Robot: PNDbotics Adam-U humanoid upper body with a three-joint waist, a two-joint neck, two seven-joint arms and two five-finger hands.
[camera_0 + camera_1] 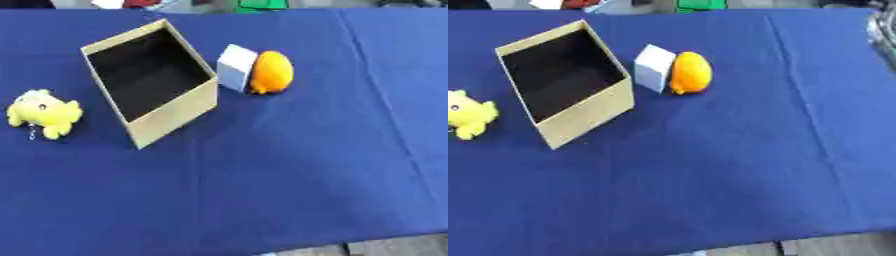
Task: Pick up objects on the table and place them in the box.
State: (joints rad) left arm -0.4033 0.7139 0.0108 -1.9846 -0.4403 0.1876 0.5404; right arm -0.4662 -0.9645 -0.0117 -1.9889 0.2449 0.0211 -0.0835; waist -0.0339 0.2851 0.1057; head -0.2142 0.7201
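Observation:
An open tan cardboard box point(166, 117) with a dark inside stands askew at the left centre of the blue table. To its left lies a yellow plush toy point(44, 113). Just right of the box, a small white block point(234, 67) stands against an orange rounded object point(272, 72), and the two touch. Neither of my hands shows on the table. A silvery grey shape point(883, 31) cuts in at the right edge of the right eye view; I cannot make out what part it is.
A blue cloth point(289, 175) covers the table, with broad bare cloth in front of and to the right of the box. The table's near edge point(350, 245) runs along the bottom. Red, white and green things point(261, 4) lie beyond the far edge.

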